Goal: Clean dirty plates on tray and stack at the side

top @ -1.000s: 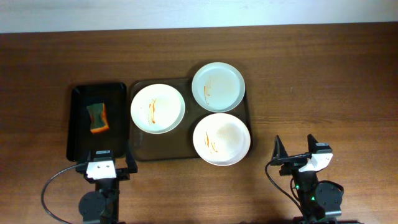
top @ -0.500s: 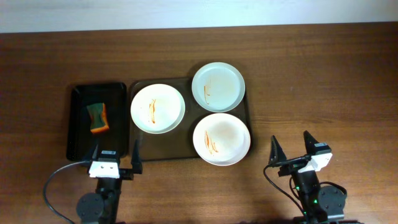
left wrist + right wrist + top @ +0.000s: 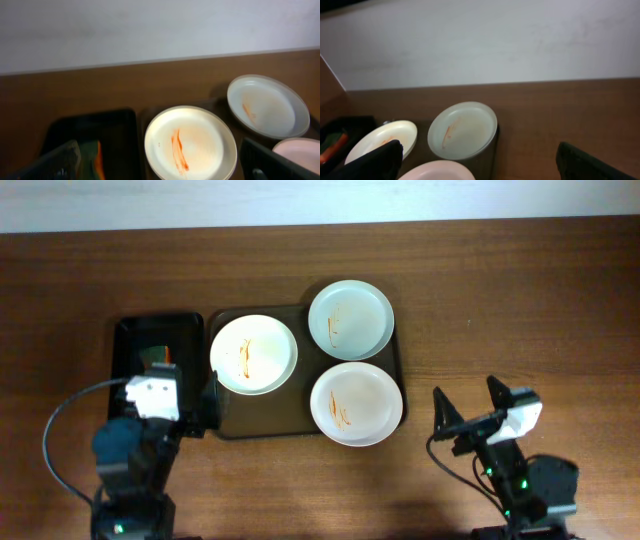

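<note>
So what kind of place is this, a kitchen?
Probably a robot practice workspace, not a real kitchen: a wooden table against a plain white wall, two robot arms, and three sauce-streaked plates set out on a tray.

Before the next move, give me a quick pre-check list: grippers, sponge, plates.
1. Left gripper open and empty: ok.
2. Right gripper open and empty: ok.
3. Sponge in black tray: ok.
4. Sponge centred between left fingers: not ok, it is still down in the tray.
5. Plates on tray: ok; left plate, far plate, near plate.
6. Plates wiped: not ok, all three show sauce streaks.
</note>
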